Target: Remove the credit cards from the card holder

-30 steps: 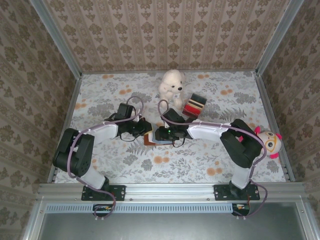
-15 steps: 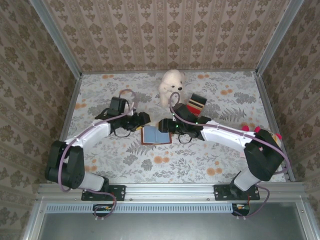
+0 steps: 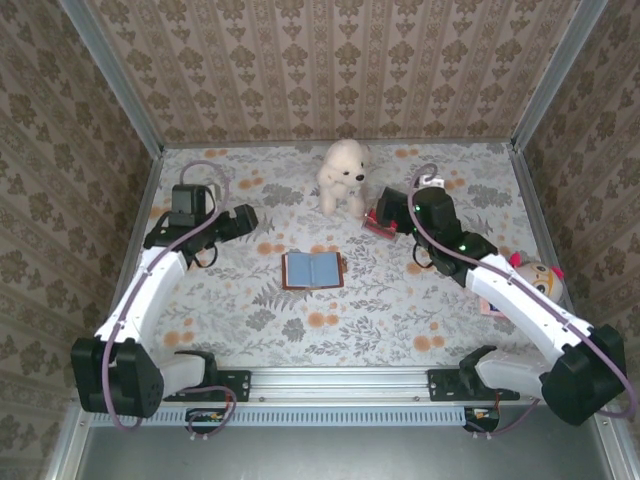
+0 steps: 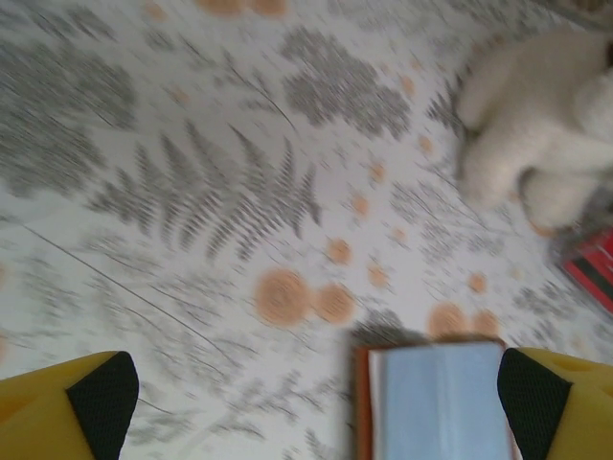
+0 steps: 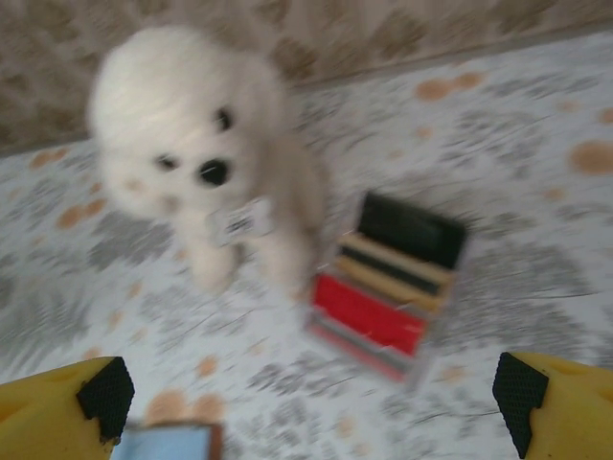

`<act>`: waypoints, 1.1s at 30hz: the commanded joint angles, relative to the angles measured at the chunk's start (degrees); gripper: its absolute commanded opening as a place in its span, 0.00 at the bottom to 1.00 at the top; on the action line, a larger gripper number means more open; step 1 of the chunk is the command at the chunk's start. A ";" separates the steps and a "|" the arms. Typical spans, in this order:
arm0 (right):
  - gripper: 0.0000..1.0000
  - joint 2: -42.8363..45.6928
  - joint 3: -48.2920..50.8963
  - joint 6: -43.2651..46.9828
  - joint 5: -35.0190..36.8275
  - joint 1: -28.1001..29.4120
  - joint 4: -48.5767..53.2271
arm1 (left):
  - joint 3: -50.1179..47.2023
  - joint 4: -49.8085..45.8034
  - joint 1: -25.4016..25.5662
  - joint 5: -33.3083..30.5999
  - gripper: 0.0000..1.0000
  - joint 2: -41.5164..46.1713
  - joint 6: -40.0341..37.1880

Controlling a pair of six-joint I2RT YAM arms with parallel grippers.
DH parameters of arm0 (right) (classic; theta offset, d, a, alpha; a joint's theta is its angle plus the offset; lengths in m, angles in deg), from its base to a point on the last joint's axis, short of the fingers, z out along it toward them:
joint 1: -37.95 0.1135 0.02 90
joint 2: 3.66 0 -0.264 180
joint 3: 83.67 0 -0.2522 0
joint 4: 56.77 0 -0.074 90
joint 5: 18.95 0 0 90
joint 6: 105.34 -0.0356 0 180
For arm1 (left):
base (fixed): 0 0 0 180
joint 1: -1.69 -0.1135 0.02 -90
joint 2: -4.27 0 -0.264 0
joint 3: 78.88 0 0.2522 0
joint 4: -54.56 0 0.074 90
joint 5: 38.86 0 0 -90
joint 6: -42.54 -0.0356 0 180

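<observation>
- Left gripper (image 3: 241,218) stands wide apart and empty; right gripper (image 3: 384,213) likewise.
- Card holder (image 3: 313,269) lies open and flat between them, its long axis running hand to hand.
- Neither hand is clearly nearer; credit cards can't be told apart.

Overhead from behind, wrist cameras low, close — all share card holder (image 3: 313,269)
</observation>
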 commanded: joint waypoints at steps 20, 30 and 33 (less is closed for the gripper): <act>1.00 -7.21 22.59 18.99 11.66 -18.06 -28.86 | -19.87 33.08 -5.52 -29.59 1.00 -0.32 -17.64; 1.00 -11.08 28.44 26.12 -6.20 -20.83 -50.34 | -34.07 65.48 -6.57 -18.36 1.00 -3.90 -28.52; 1.00 -12.99 29.72 25.94 -9.90 -22.03 -55.15 | -35.95 70.27 -7.68 -15.05 1.00 -6.28 -28.41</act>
